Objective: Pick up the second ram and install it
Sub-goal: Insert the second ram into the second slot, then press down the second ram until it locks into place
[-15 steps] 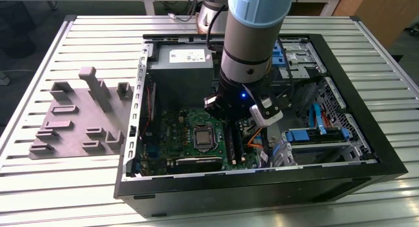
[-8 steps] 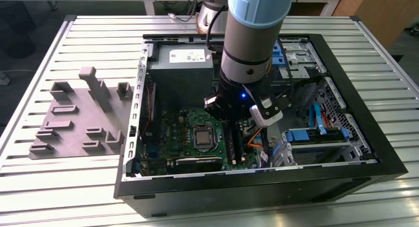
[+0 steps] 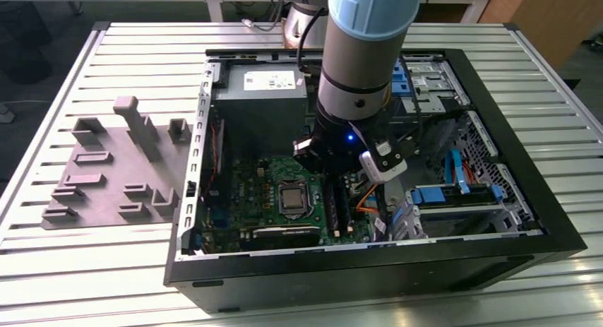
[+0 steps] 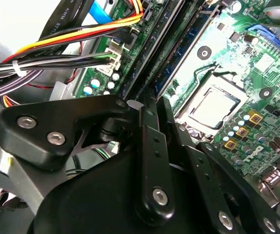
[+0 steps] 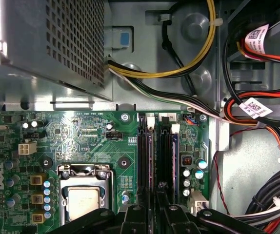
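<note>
Inside the open computer case [image 3: 556, 221], your claw [image 5: 152, 212] sits directly over the second ram [image 5: 173, 161], aligned lengthwise with its long axis; I cannot tell its grip.

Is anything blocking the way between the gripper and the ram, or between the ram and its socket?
Nothing visible does. In the first wrist view the gripper sits right at the ram, which stands edge-on along the sockets. The cables run beside the sockets, not across them.
</note>
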`<state>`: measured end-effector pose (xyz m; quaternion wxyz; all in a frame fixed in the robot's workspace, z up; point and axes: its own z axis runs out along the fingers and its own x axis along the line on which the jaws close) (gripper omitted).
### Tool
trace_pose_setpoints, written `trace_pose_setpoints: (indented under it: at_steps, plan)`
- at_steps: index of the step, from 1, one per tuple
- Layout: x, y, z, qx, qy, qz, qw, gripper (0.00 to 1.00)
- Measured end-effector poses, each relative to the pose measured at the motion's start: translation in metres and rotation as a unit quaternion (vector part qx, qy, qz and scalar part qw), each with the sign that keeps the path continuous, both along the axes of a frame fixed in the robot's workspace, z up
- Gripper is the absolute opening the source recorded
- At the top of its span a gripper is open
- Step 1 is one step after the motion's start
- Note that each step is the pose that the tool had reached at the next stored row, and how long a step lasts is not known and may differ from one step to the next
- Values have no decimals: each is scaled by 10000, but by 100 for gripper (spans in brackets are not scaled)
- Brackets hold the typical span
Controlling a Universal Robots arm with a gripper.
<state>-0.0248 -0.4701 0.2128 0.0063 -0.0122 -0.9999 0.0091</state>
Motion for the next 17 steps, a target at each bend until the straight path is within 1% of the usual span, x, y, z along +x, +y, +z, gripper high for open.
trace_pose_setpoints:
  at_steps: [1,3,7,11,12,13,17]
  plan:
    - [0,0,2,0,0,0,10000,22]
    - [0,0,34,0,0,0,10000,22]
    - [0,0,148,0,4,0,10000,22]
    - [0,0,154,1,5,0,10000,20]
    - [0,0,154,0,5,0,10000,14]
    - [0,0,154,0,5,0,10000,11]
    - [0,0,155,0,5,0,10000,11]
